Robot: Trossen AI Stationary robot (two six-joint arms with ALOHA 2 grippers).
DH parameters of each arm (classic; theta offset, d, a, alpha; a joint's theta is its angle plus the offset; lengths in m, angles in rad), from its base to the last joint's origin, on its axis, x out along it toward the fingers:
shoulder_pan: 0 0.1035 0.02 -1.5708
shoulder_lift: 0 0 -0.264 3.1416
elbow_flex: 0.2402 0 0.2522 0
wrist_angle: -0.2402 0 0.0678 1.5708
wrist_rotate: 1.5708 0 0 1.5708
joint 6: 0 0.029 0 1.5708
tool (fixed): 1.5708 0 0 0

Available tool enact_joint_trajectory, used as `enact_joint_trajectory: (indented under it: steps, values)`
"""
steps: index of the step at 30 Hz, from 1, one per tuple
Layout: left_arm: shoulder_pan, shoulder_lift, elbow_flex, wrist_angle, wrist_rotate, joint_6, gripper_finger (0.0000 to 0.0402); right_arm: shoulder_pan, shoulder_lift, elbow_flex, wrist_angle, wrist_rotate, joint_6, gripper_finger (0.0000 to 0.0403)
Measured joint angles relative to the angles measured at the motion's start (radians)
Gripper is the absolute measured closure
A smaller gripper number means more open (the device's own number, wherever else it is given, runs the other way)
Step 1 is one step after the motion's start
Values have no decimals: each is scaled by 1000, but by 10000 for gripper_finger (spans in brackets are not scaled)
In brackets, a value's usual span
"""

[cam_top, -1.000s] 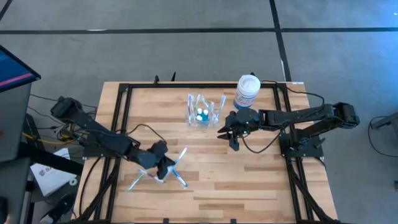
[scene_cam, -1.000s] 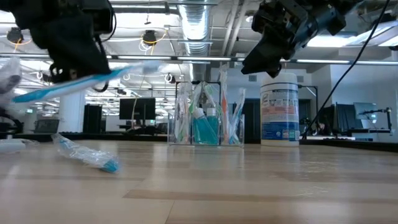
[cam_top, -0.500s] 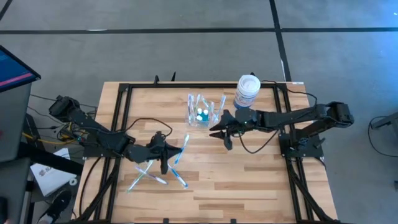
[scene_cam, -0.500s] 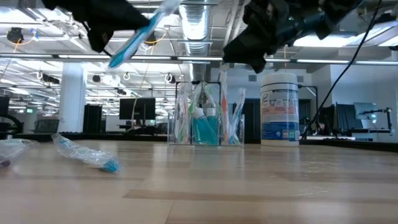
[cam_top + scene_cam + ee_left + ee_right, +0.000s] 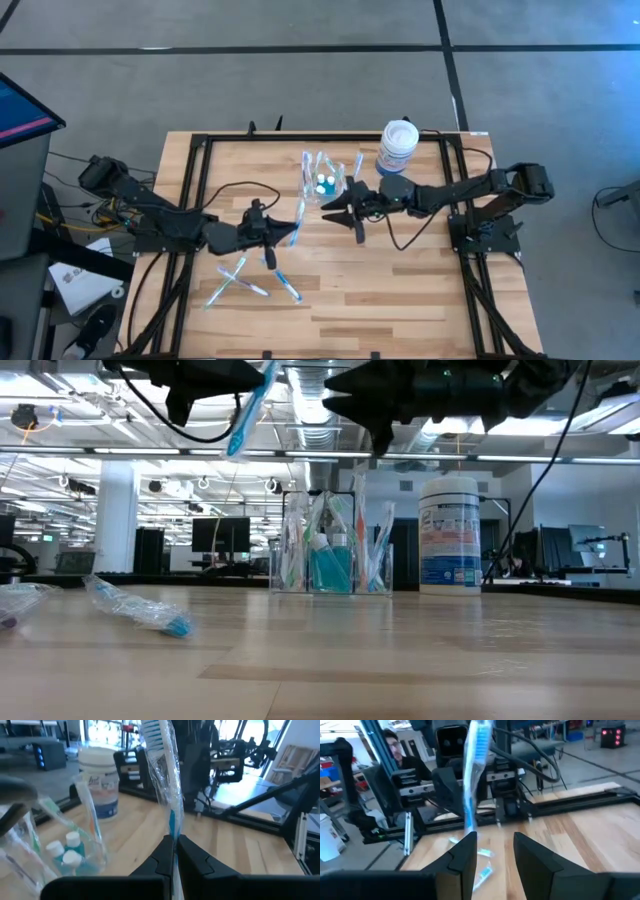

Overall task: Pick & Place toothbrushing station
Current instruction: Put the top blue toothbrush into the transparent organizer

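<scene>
This is a robotics lab in a large open workspace. A wooden table edged by a black metal frame stands on a grey concrete floor. Exposed ducts and strip lights run overhead, with dark monitors behind, and a seated person among equipment.
</scene>
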State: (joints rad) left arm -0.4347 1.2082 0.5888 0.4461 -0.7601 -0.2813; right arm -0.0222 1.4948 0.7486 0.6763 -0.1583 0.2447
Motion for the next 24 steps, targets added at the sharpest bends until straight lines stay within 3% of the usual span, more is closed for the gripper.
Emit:
enact_joint_trajectory:
  steps: [14,24]
  values:
    - [74,202,0,328,56,84,397,43,-3,0,60,-1,-35,283]
    - [100,249,0,411,104,83,396,41,-3,0,66,0,-39,283]
